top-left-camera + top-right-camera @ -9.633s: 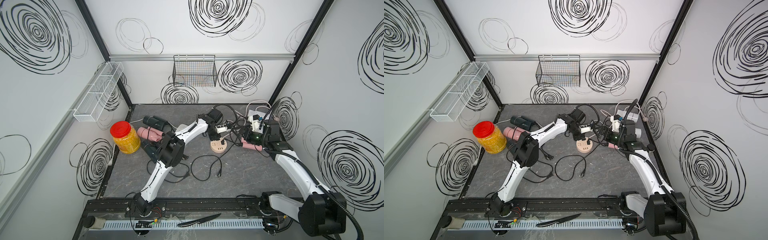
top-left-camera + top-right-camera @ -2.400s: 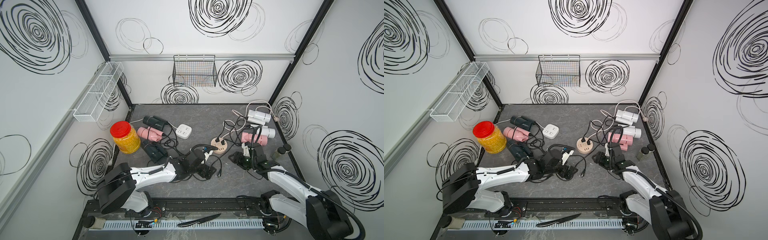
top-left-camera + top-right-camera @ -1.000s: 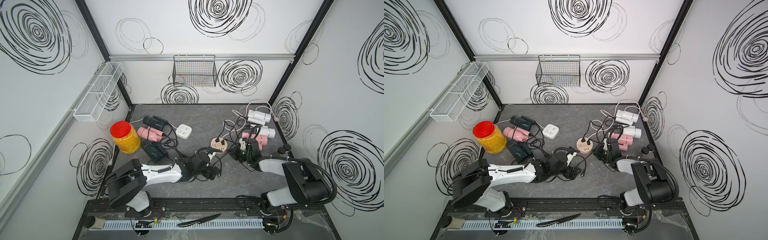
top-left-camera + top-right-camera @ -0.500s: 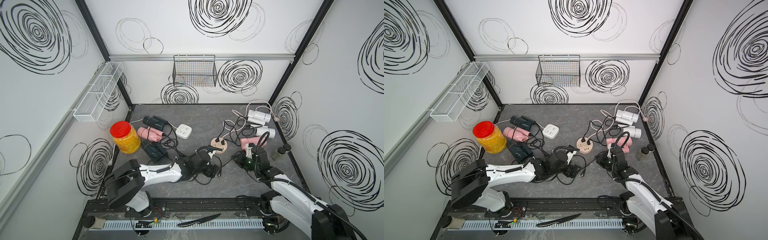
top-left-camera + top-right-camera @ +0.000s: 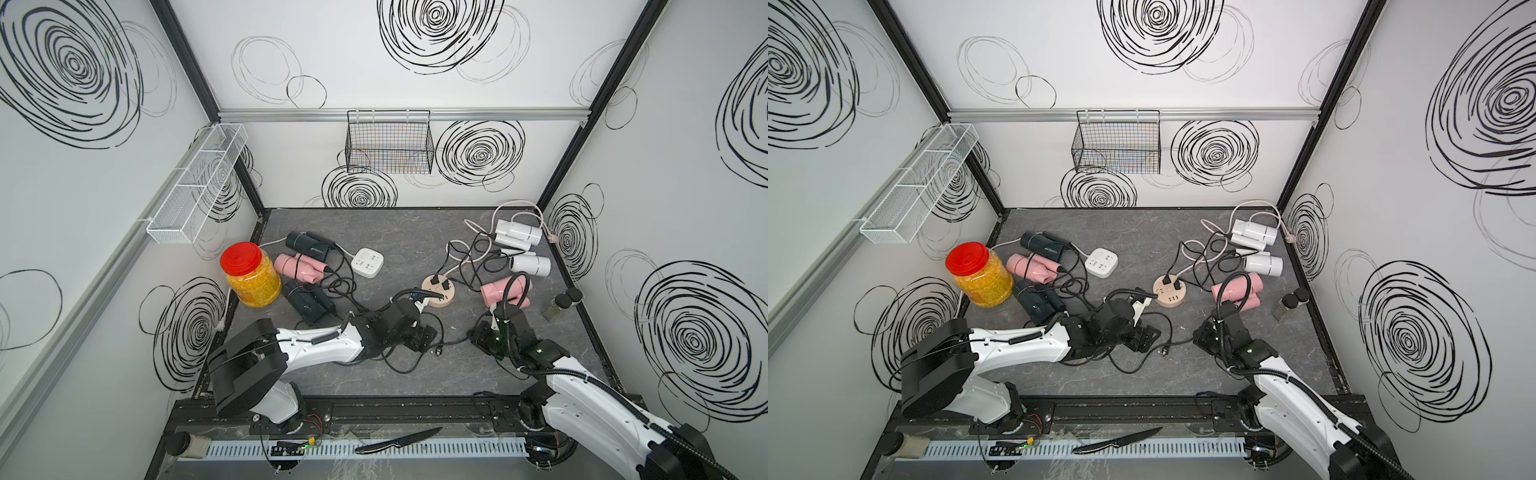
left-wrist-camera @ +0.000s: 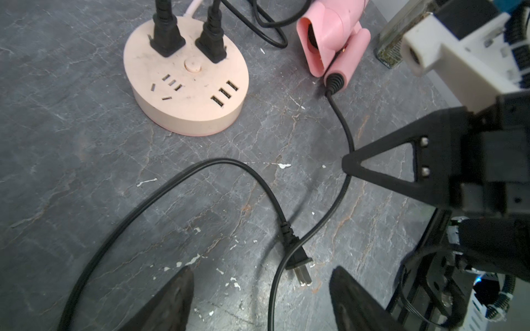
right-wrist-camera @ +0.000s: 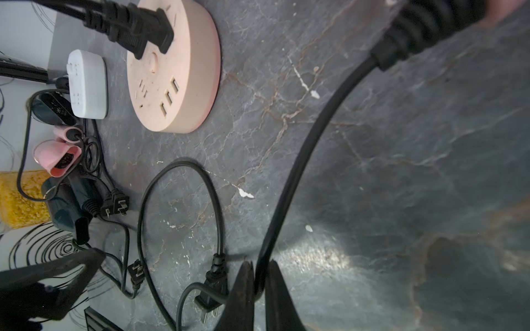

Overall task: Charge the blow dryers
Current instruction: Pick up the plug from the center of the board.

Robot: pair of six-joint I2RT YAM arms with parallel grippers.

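Six blow dryers lie on the grey table: two dark ones (image 5: 309,243) (image 5: 307,305) and a pink one (image 5: 297,266) at the left, two white ones (image 5: 517,232) (image 5: 530,264) and a pink one (image 5: 505,291) (image 6: 332,31) at the right. My right gripper (image 5: 478,334) (image 7: 259,265) is shut on the right pink dryer's black cord (image 7: 301,160), low over the table. My left gripper (image 5: 428,334) (image 6: 261,272) hangs open over a loose two-pin plug (image 6: 298,259) (image 7: 210,298). Two black plugs sit in the round beige hub (image 5: 438,293) (image 6: 186,77).
A white square power strip (image 5: 367,262) lies left of centre among tangled cords. A red-lidded jar (image 5: 249,274) stands at the left edge and two spice bottles (image 5: 561,305) at the right edge. A knife (image 5: 397,440) lies on the front rail.
My right gripper has drawn back toward the front with the cord in it, and the right pink dryer has slid a little forward. The left gripper has opened wide, staying over the plug.
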